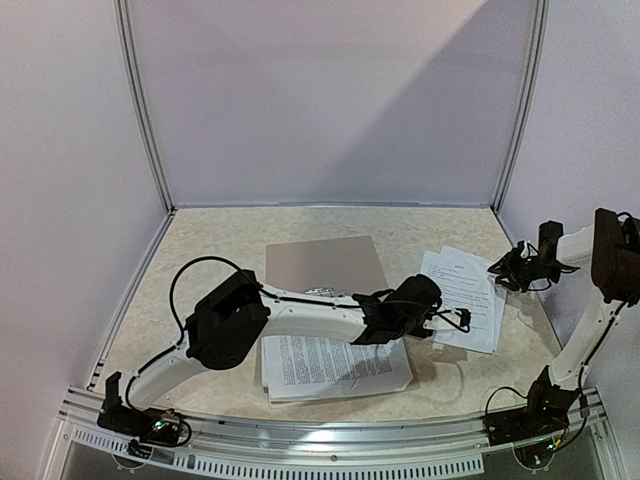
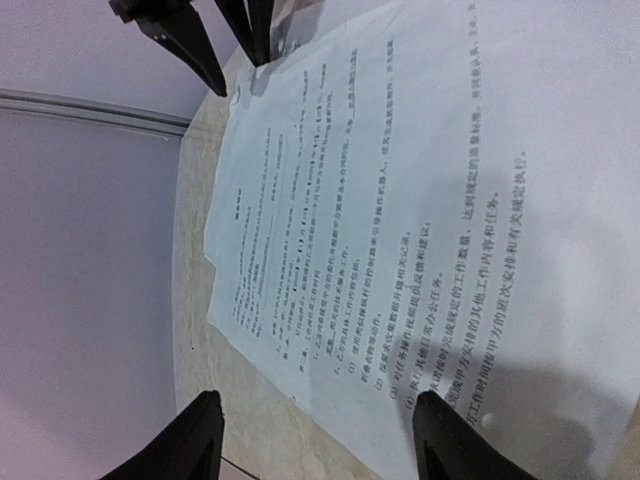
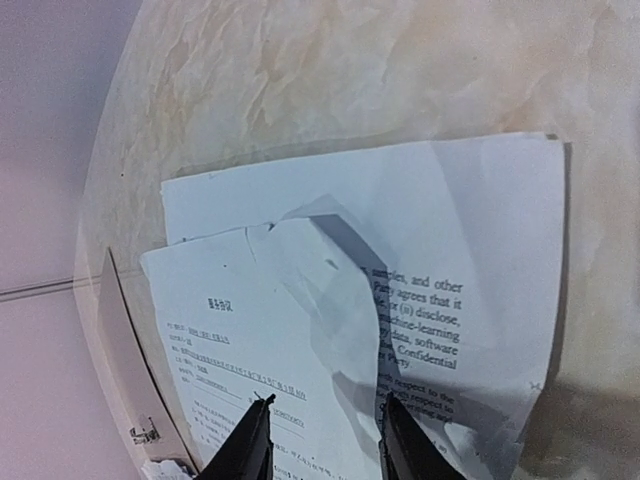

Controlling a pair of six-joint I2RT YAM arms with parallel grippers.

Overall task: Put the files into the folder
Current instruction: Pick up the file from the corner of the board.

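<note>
Top view high, rearward, looking down; wrist views close, both on right-side files [image 1: 468,298].

Surface: bench [image 1: 440,225], beige marbled top, walls on three sides. At centre the folder [image 1: 325,262] lies flat, tan cover up. Just nearer lies a stack of files [image 1: 330,365], text up; where the two meet is hidden. At right, apart from the folder, two loose files [image 1: 470,300] overlap, skewed. The upper one is creased, with a flap raised.

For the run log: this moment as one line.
left gripper open over loose sheets | right gripper open above them | folder open
</note>
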